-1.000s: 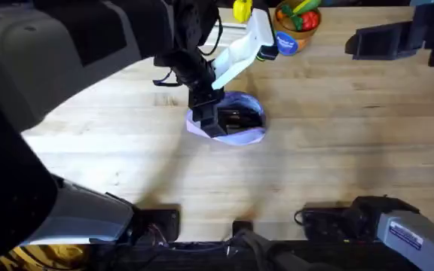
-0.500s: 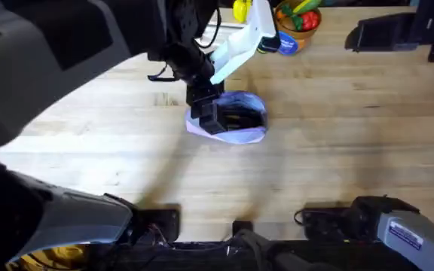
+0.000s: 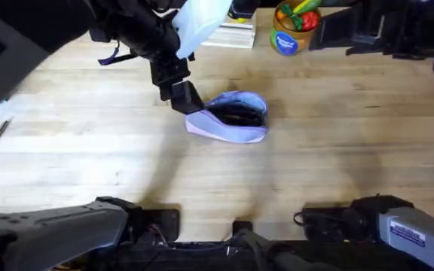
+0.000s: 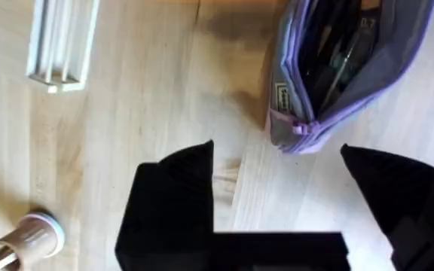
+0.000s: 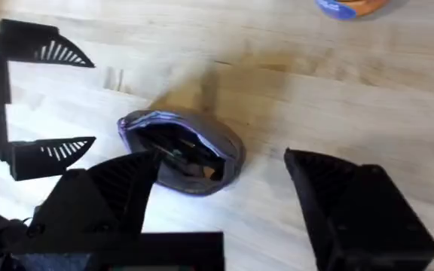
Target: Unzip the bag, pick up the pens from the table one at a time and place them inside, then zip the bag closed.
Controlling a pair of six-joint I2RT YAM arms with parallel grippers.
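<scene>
1. Left hand (image 4: 277,218) spread wide, empty, just beside the bag's zipper end; right hand (image 5: 221,203) agape, empty, farther off
2. Counter (image 3: 337,150) carries the bag (image 3: 228,120) mid-way, unzipped, long axis across
3. Pens (image 4: 337,45) inside

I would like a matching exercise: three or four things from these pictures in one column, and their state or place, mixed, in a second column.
1. bag
2. pens
3. left gripper
4. tub of toy food

a. open, holding nothing
b. at the table's far edge
c. unzipped, gaping
d. lying inside the pouch

Pairs: 1-c, 2-d, 3-a, 4-b
</scene>
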